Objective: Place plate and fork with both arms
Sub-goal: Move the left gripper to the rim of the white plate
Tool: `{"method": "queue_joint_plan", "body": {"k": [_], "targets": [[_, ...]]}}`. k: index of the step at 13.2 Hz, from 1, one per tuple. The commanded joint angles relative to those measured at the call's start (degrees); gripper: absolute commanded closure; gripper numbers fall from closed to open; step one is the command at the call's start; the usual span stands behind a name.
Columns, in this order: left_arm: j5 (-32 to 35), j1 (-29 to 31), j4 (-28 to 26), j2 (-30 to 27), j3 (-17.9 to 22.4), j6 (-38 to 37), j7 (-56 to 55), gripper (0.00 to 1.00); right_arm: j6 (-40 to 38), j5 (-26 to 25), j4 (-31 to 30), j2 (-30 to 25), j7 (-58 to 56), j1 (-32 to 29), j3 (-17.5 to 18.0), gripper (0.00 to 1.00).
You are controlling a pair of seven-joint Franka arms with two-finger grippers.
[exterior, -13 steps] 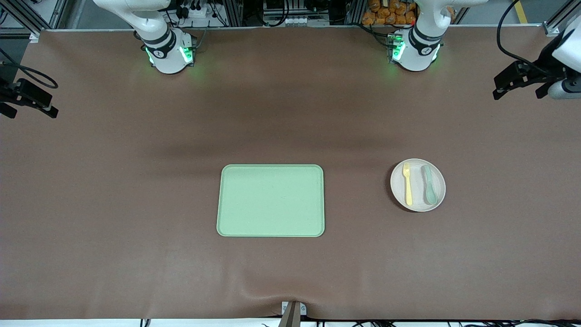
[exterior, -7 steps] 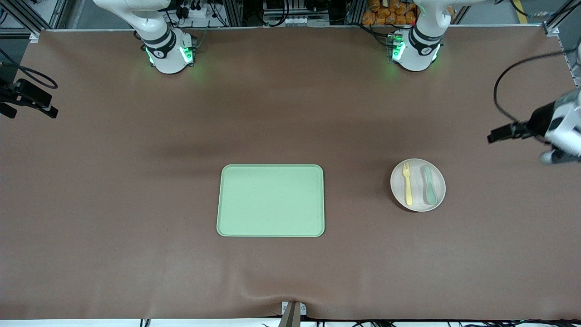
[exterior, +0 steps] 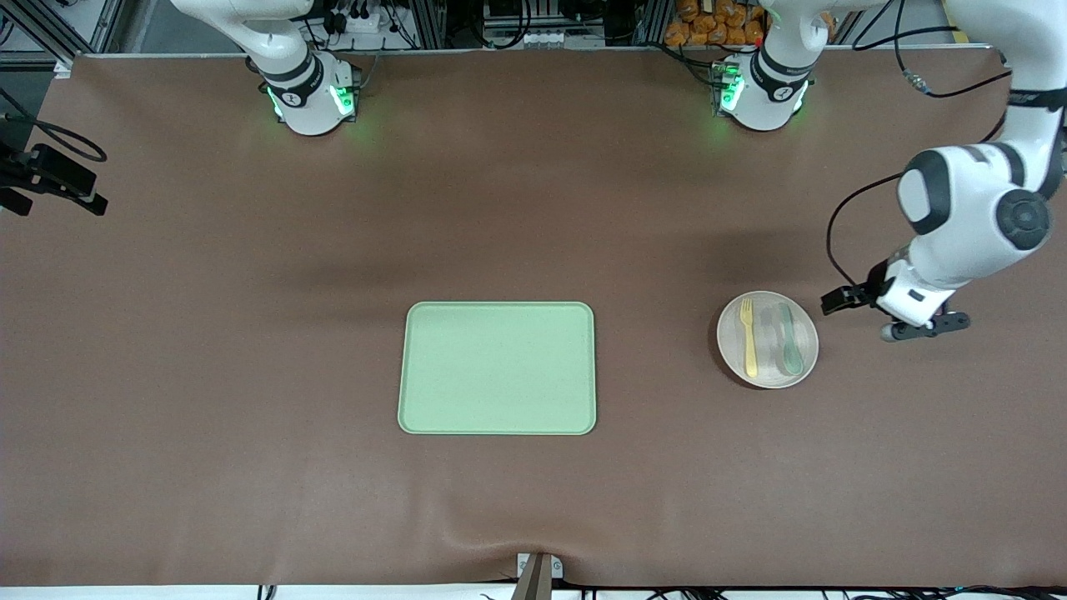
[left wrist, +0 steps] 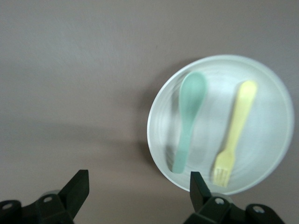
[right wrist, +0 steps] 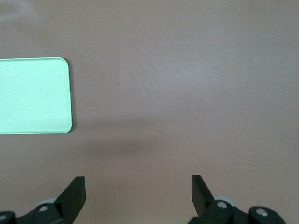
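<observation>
The small pale plate (exterior: 768,367) lies toward the left arm's end of the table. On it, side by side, lie the pale yellow fork (exterior: 748,337) and a grey-green spoon (exterior: 788,338). My left gripper (exterior: 907,323) hangs low over the bare table just beside the plate, open and empty. In the left wrist view the plate (left wrist: 275,116), fork (left wrist: 236,130) and spoon (left wrist: 188,119) show past my open left gripper (left wrist: 138,191). My right gripper (right wrist: 138,193) is open and empty over bare table and waits at the right arm's end (exterior: 52,177).
A rectangular light-green tray (exterior: 498,367) lies at the table's middle; one end of it shows in the right wrist view (right wrist: 35,95). A small mount (exterior: 538,573) sits at the table edge nearest the front camera.
My left arm has swung in from the table's end and come down beside the plate. The plate, fork, spoon, tray and right arm have not moved.
</observation>
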Motion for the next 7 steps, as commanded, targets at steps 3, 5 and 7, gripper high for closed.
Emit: {"method": "queue_joint_plan", "body": {"k": [3, 5, 7], "targets": [[-5.14, 0.21, -0.12, 3.73, -0.19, 2.43, 1.09, 0.42, -0.79, 0.24, 0.72, 0.3, -0.53, 0.16, -0.24, 0.0], [-5.68, 0.21, -0.12, 5.58, -0.19, 4.36, 1.09, 0.49, -0.87, 0.24, 0.72, 0.3, -0.44, 0.16, -0.24, 0.0], [-6.12, 0.39, -0.03, 7.6, -0.19, 6.9, 1.09, 0.52, -1.05, 0.24, 0.72, 0.3, -0.36, 0.16, -0.24, 0.0]]}}
